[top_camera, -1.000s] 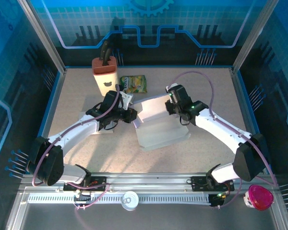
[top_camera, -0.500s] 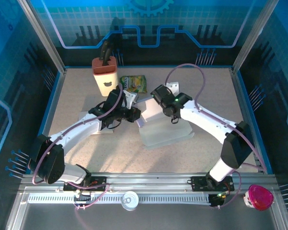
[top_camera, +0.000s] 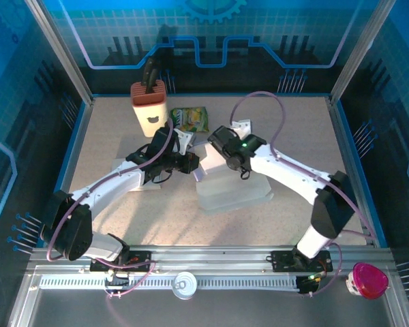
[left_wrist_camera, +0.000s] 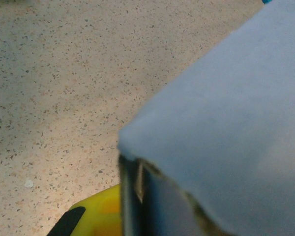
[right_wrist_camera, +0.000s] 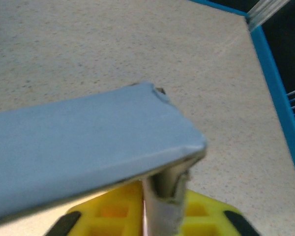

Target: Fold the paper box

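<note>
The white paper box (top_camera: 235,189) lies partly folded at the table's centre. My left gripper (top_camera: 193,163) is at the box's left edge, shut on a panel. In the left wrist view that panel (left_wrist_camera: 226,123) covers the right side, with one yellow finger (left_wrist_camera: 96,214) showing under it. My right gripper (top_camera: 219,146) is over the box's back, shut on a flap. In the right wrist view the flap (right_wrist_camera: 78,132) crosses above the yellow fingers (right_wrist_camera: 206,219), and a strip of paper is pinched at the right gripper (right_wrist_camera: 160,214).
A cream and orange holder (top_camera: 150,105) with dark handles stands at the back left. A green snack bag (top_camera: 189,119) lies just behind the grippers. Blue walls (top_camera: 341,136) ring the table. A pink cup (top_camera: 368,279) and a can (top_camera: 185,284) sit off the front rail.
The right gripper has turned almost in place over the back of the box. The left arm has barely moved.
</note>
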Robot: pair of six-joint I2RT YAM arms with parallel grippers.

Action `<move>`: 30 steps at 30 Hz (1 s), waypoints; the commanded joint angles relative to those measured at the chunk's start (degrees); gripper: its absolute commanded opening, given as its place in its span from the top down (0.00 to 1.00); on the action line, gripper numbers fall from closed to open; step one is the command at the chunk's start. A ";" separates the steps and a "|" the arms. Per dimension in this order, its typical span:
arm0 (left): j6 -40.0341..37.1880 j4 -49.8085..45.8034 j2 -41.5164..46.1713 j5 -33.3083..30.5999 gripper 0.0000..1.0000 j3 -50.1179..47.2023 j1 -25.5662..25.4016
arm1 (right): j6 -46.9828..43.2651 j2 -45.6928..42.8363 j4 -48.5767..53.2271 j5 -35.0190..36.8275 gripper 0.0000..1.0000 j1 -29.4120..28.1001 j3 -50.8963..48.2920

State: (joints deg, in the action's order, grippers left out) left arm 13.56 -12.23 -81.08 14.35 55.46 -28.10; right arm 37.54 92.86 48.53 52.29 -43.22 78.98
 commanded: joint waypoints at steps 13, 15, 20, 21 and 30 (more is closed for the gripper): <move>0.31 1.00 -0.44 2.27 1.00 2.02 -0.41 | -7.06 -8.51 -14.36 -16.24 0.70 8.35 -10.93; 0.23 0.86 -0.54 2.31 1.00 2.02 -0.39 | -7.56 -7.84 -15.27 -16.34 0.72 8.59 -10.87; 0.29 0.90 -0.91 2.26 1.00 2.08 -0.43 | -7.06 -6.31 -16.18 -14.77 0.86 7.88 -10.55; 0.32 0.89 -0.99 2.27 1.00 2.11 -0.44 | -6.74 -6.14 -16.04 -13.89 0.91 7.65 -10.60; 0.59 0.41 -1.45 2.23 1.00 2.64 -0.45 | 8.03 -0.11 2.28 4.12 1.00 3.66 -4.89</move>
State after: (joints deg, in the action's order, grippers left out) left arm 13.50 -12.27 -83.00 15.05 55.81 -28.73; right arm 38.92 91.13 41.67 46.54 -39.70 72.86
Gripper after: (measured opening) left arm 0.080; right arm 0.044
